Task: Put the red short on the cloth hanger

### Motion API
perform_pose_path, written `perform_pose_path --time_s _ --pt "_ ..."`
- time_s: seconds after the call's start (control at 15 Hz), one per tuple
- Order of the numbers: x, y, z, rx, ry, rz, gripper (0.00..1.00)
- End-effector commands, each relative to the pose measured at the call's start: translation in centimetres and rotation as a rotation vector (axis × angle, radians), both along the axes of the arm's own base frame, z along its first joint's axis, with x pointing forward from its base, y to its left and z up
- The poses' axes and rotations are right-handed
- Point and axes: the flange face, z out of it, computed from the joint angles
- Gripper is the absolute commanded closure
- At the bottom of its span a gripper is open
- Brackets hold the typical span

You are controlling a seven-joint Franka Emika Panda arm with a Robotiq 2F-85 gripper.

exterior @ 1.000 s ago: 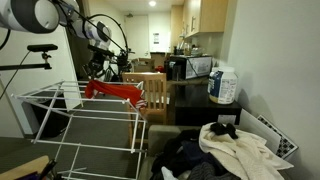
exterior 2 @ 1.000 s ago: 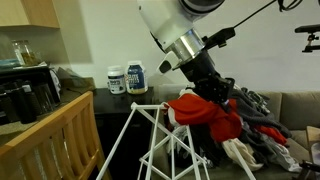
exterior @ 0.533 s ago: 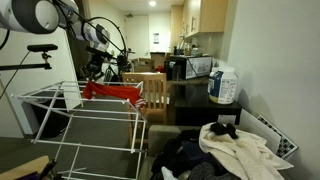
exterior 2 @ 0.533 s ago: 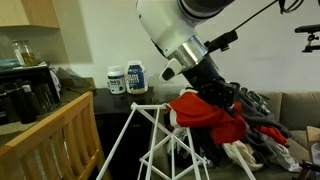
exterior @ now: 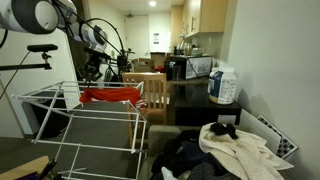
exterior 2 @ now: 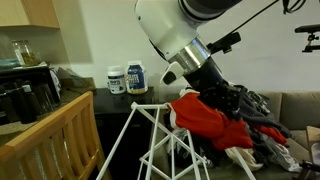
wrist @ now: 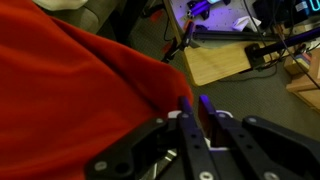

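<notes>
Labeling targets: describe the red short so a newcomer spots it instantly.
Find the big white wire rack beside the wooden chair. The short lies over its top rails at the chair end. It is the only bright red-orange fabric on the rack; the clothes pile nearby is mostly white and dark.

The near rails of the cloth hanger (exterior: 95, 118) lie bare and open to approach from above. At the far end the red short (exterior: 110, 96) covers the rails. Just beyond it, a wooden chair (exterior: 155, 95) closes off that side. A heap of clothes (exterior: 235, 148) takes up the couch beside the dark surface (exterior: 195, 100). In the wrist view, red fabric crowds one side of the pincer (wrist: 197, 118).
</notes>
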Motion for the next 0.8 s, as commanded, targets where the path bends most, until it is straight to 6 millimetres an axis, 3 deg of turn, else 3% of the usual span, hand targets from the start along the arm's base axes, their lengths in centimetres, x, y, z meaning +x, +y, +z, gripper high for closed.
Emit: perform_pose_path --time_s 0.0,0.53,0.73 --pt "-0.7 -0.3 0.4 0.015 -0.007 0.022 0.52" --pt "0.6 -1.2 0.3 0.012 -0.019 -0.001 0.01" --pt "1.2 -1.7 0.2 0.010 -0.020 -0.016 0.00"
